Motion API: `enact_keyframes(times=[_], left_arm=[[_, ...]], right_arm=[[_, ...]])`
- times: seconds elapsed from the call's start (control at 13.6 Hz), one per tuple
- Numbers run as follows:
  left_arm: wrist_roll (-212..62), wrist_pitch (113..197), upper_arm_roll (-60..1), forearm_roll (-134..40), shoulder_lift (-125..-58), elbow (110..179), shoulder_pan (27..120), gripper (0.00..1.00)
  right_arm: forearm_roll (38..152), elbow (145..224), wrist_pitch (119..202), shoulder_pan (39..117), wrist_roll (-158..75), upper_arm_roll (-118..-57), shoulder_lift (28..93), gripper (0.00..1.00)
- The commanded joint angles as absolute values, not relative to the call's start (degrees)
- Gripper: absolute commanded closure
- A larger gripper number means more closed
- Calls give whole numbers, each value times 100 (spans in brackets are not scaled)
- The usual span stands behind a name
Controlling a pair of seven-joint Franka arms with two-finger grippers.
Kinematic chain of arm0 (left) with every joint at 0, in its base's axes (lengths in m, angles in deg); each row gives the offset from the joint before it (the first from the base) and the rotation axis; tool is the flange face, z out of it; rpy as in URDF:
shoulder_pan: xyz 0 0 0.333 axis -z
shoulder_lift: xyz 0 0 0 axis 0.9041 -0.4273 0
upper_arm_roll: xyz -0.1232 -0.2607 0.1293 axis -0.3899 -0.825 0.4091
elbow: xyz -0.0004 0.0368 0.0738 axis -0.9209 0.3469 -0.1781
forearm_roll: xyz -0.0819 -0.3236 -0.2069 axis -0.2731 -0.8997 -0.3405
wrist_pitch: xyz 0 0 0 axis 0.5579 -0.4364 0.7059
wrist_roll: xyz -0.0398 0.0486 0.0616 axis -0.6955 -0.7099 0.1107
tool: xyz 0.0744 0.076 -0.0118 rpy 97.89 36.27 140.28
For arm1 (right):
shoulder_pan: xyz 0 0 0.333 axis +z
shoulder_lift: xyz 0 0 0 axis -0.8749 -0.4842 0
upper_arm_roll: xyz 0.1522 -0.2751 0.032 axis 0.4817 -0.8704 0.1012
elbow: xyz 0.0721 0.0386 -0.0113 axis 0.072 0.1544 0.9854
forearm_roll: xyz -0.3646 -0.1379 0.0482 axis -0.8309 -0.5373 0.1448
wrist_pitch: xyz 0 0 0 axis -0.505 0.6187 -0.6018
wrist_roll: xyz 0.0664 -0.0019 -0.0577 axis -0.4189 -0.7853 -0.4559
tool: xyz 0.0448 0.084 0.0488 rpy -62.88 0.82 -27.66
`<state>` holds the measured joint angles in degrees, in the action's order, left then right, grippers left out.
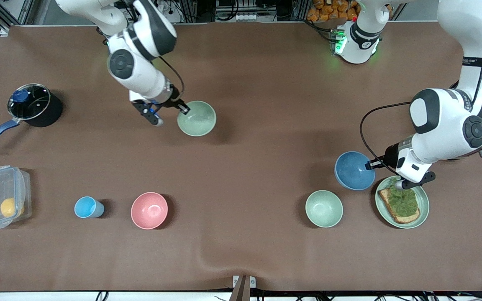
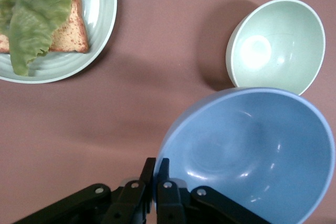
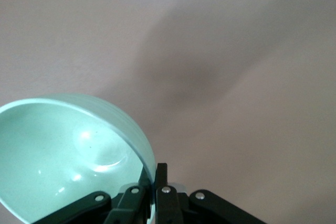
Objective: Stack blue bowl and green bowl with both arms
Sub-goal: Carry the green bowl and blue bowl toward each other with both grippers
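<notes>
Low down sits a spare green bowl [image 1: 324, 208]. Left gripper [image 1: 370, 164] pinches the blue bowl [image 1: 354, 170]; right gripper [image 1: 183, 109] pinches the other green bowl [image 1: 197, 118]. Both bowls look lifted; next, bring them together.

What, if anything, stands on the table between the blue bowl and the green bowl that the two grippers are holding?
Nothing visible does. The left gripper is shut on the blue bowl and the right gripper on the green bowl; only bare table lies between them. The second green bowl sits nearer the camera, off that line.
</notes>
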<state>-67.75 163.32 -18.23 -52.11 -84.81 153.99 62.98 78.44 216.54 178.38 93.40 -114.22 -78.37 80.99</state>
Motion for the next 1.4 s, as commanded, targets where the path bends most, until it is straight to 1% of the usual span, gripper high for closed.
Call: enact_keyframes(times=[0.0,0.22,0.44,0.74,0.96,1.03,1.1,1.18,1.32], left_arm=[[-6783,16288,-1890,-5373,-8378,15467,6216,100],[-6818,16288,-1890,-5373,-8378,15467,6189,100],[-6801,16288,-1890,-5373,-8369,15467,6189,100],[-6810,16288,-1890,-5373,-8387,15467,6198,100],[-6810,16288,-1890,-5365,-8396,15467,6189,100],[-6818,16288,-1890,-5365,-8413,15467,6189,100],[-6810,16288,-1890,-5365,-8413,15467,6207,100],[-6775,16288,-1890,-5365,-8413,15467,6224,100],[-6809,16288,-1890,-5365,-8413,15467,6198,100]], right_arm=[[8041,21467,18664,9864,-11929,-7918,7481,100],[8041,21249,19465,10321,-12947,-7918,6971,100],[8032,20967,19756,10603,-13355,-7927,6505,100],[8032,20948,20573,10937,-13715,-7927,5995,100],[8032,20948,20583,10938,-13724,-7927,5967,100],[8032,20948,20575,10929,-13776,-7927,5967,62],[8032,20948,20557,10920,-13864,-7927,5976,4],[8015,20948,20470,10894,-13838,-7936,6019,0],[7997,20765,20023,10867,-13847,-7945,6029,0]])
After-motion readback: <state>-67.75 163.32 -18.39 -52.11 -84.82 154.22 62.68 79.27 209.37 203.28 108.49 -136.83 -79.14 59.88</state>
